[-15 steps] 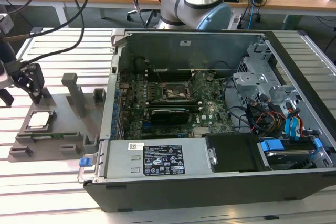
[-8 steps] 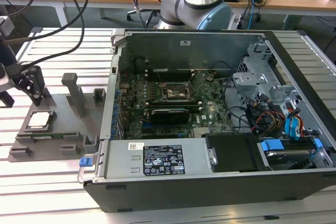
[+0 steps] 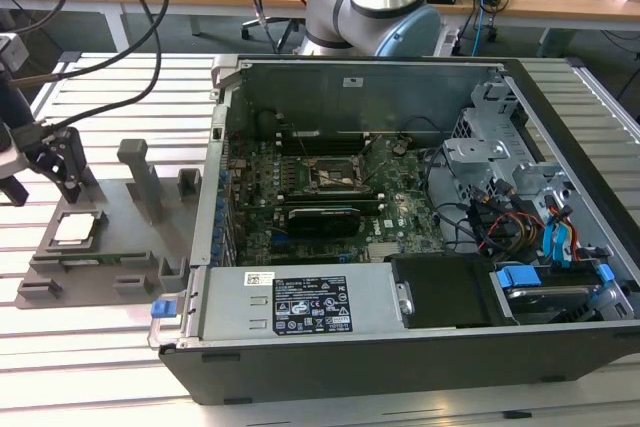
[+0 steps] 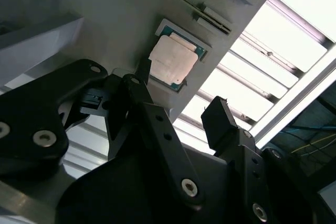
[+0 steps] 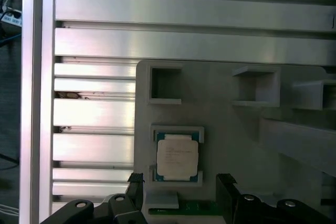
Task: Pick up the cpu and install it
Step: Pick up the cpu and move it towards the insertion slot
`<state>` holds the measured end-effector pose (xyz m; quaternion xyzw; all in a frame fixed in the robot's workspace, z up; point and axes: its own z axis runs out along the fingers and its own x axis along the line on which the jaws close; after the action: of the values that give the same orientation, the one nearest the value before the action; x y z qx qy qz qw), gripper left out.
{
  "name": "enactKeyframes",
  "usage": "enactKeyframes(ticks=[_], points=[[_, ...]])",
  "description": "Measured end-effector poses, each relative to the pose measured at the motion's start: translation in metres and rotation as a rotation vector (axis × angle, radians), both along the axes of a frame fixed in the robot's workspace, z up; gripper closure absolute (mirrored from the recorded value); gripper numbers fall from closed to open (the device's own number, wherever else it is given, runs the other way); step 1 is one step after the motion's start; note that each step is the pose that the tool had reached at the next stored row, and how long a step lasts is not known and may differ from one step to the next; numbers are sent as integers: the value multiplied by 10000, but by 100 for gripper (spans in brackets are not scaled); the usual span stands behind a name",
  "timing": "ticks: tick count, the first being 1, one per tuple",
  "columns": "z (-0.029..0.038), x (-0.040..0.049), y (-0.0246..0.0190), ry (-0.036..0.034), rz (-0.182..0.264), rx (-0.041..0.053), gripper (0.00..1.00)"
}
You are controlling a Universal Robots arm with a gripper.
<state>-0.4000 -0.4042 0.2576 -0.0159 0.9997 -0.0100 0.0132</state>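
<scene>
A black two-fingered robot gripper hovers over a grey plastic tray with upright blocks. Its jaws are spread wide and hold nothing. The cpu, a small flat square chip with a silvery-white top plate, lies flat in a shallow framed seat on that tray. It is just beyond the fingertips, clear of both and in line with the gap between them.

In the first wrist view the cpu lies squarely ahead of the gripper, one black finger on either side of its line. A thin green edge shows around the plate. That view also shows two open square pockets in the tray farther from the fingers, and the ribbed aluminium tabletop beyond.

The second wrist view looks along the linkage. The cpu shows past the tip of one finger, while the other finger's flat pad stands well to the side over the bright table slats.

The exterior view takes in the wider scene. An open dark computer case lies on the table to the exterior view's right of the tray, well apart from the fingers. Its green motherboard is exposed, with a black square metal socket frame on it.
</scene>
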Motion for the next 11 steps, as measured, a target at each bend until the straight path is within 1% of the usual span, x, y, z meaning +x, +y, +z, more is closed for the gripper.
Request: enactKeyframes(ticks=[11], points=[[-65,0,0,-1,0,0,34]])
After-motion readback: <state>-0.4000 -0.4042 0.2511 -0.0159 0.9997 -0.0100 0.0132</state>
